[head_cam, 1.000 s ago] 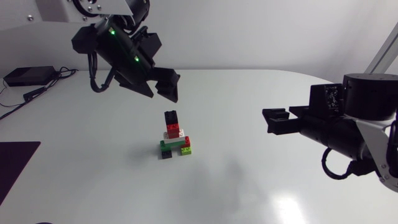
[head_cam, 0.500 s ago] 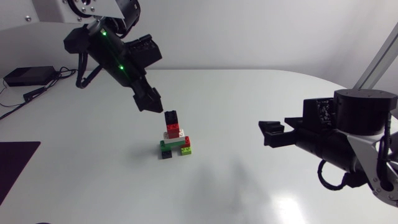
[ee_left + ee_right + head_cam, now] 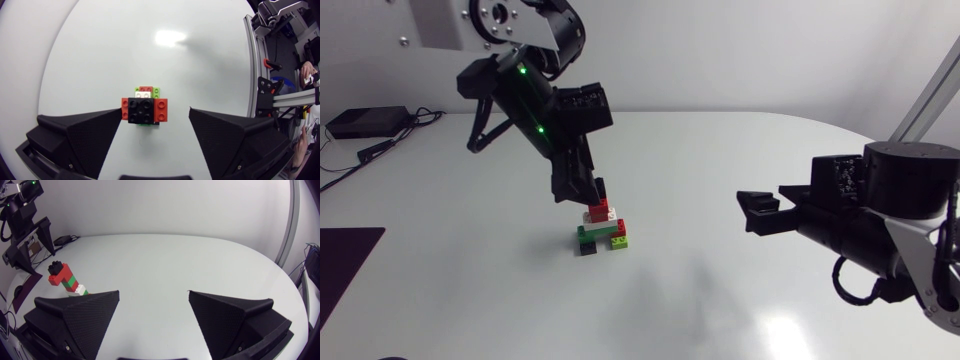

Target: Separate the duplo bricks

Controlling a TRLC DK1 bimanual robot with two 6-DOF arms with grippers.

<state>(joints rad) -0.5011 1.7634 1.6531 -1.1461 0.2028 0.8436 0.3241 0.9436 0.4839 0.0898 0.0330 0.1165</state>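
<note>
Left gripper (image 3: 580, 190): the matte black, wedge-shaped fingers stand apart and hang directly over the duplo stack (image 3: 600, 228), one on either side of its top brick (image 3: 140, 110). That brick is black, square and four-studded. One finger shows a clear gap to it; contact at the other cannot be confirmed. The stack stands upright near the middle of the smooth, glossy white table (image 3: 720, 300). Below the top brick come red, white and green plastic layers, with lime and black pieces at the foot. Right gripper (image 3: 752, 210): the finely textured fingers are spread wide with nothing between them, and it hovers well to the right of the stack.
</note>
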